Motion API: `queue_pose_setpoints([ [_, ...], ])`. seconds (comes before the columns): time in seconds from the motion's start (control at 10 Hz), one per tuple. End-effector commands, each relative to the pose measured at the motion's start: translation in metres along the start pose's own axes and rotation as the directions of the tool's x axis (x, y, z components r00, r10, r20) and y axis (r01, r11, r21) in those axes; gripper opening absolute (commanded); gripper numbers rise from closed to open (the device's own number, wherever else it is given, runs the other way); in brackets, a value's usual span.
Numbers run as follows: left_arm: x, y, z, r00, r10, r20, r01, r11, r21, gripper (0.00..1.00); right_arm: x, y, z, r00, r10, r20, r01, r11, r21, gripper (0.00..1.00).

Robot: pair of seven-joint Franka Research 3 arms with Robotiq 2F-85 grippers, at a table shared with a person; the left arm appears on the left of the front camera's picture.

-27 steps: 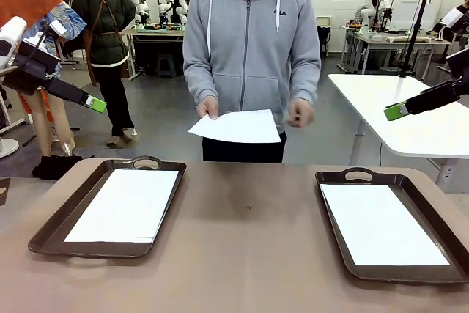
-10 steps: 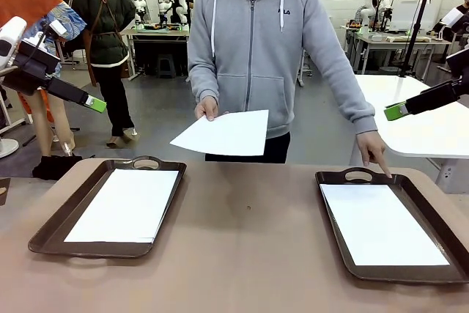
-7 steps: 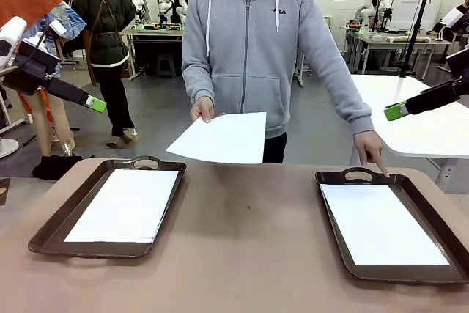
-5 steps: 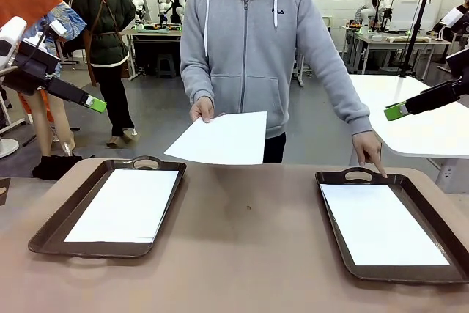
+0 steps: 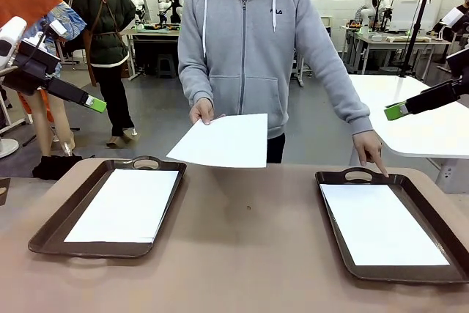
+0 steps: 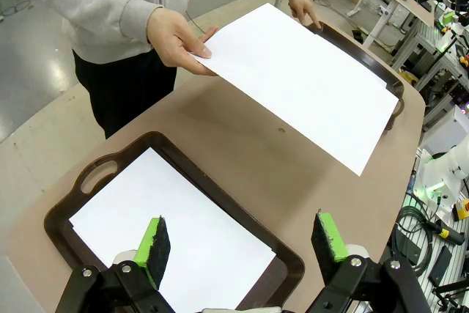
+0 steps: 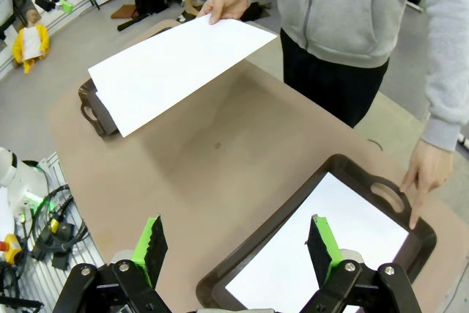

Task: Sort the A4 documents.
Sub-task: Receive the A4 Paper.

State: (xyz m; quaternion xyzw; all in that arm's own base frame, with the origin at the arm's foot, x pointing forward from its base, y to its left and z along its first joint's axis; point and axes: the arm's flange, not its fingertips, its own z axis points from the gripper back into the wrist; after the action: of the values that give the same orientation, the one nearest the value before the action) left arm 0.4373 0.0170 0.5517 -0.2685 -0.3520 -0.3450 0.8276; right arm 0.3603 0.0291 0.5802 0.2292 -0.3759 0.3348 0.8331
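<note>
A person across the table holds out one white A4 sheet (image 5: 222,141) by its corner, above the table's far edge; the same sheet (image 6: 297,82) (image 7: 172,67) hangs in the air in both wrist views. Their other hand (image 5: 368,150) points a finger at the right brown tray (image 5: 333,214), which holds a sheet (image 5: 381,223). The left brown tray (image 5: 66,214) holds another sheet (image 5: 126,204). My left gripper (image 5: 95,104) hovers open high at the left, over the left tray (image 6: 242,218). My right gripper (image 5: 396,111) hovers open high at the right, empty.
The brown tabletop (image 5: 245,254) lies bare between the two trays. A white table (image 5: 410,115) stands behind at the right. Another person (image 5: 102,27) stands far back at the left among other benches.
The person has stretched an arm out and set a pointing finger at the right tray's handle, and has shifted the held sheet slightly. Both arms have stayed still.
</note>
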Motion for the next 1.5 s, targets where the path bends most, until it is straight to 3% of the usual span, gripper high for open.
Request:
queue_pose_setpoints([
  [0.0, 0.0, -0.001, 0.001, 1.0, -0.013, 0.004, 0.013, 1.0, -0.002, 1.0, 0.01, -0.001, 0.0, 0.998, -0.042, 0.056, 0.042, 0.999, -0.006, 1.0],
  [0.3, 0.0, -0.001, 0.001, 1.0, -0.013, 0.004, 0.013, 1.0, -0.002, 1.0, 0.02, -0.02, -0.033, 0.958, -0.258, 0.127, 0.241, 0.961, 0.136, 1.0],
  [0.5, 0.0, -0.001, 0.001, 1.0, -0.013, 0.004, 0.013, 1.0, -0.002, 1.0, 0.012, -0.041, -0.067, 0.888, -0.441, 0.132, 0.412, 0.89, 0.197, 1.0],
  [0.9, 0.0, -0.001, 0.001, 1.0, -0.013, 0.004, 0.013, 1.0, -0.002, 1.0, -0.019, -0.041, -0.145, 0.706, -0.708, 0.016, 0.676, 0.68, 0.283, 1.0],
  [1.1, 0.0, -0.001, 0.001, 1.0, -0.013, 0.004, 0.013, 1.0, -0.002, 1.0, -0.026, -0.042, -0.178, 0.617, -0.785, -0.062, 0.755, 0.567, 0.331, 1.0],
  [1.4, 0.0, -0.001, 0.001, 1.0, -0.013, 0.004, 0.013, 1.0, -0.002, 1.0, -0.026, -0.037, -0.22, 0.536, -0.831, -0.152, 0.803, 0.445, 0.396, 1.0],
])
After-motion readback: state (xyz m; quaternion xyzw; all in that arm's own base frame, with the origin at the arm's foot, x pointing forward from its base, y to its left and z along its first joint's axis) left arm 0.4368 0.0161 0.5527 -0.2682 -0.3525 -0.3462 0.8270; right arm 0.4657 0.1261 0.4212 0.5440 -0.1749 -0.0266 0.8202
